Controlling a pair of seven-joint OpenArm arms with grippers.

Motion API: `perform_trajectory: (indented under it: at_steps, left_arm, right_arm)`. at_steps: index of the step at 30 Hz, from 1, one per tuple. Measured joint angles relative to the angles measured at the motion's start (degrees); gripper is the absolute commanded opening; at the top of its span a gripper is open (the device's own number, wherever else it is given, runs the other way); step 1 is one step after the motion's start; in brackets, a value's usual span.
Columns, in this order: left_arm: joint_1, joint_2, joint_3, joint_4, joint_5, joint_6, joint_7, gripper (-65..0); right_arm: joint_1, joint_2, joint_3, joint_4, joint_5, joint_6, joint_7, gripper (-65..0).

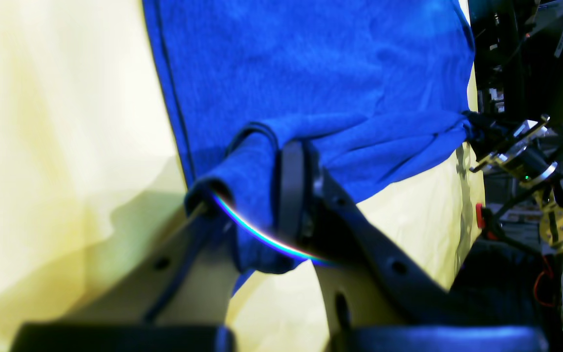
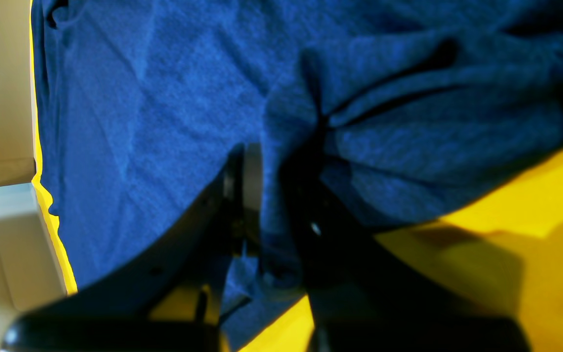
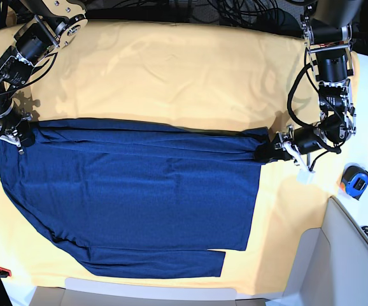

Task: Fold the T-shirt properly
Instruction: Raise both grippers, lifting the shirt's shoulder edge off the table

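End effectors (image 3: 268, 146) (image 3: 17, 135) grip T-shirt (image 3: 139, 197) corners.

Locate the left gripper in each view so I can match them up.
Left wrist: left gripper at bottom centre, shut on a bunched edge of the T-shirt.
Right wrist: not in view; the jaws there belong to the right gripper.
Base: right of centre, at the T-shirt's right end.
Shared landmark: the yellow cloth under the T-shirt.
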Motion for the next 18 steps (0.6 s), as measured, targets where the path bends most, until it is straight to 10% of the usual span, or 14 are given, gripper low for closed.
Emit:
perform_trajectory:
  at_steps: [18]
  left_arm:
    - [0.17,-0.2,2.36,0.09,-0.04,0.02,-6.29,-64.5]
  right_arm:
    - [1.62,0.42,-3.3,-1.88,-1.25,-0.37,5.6,-63.4]
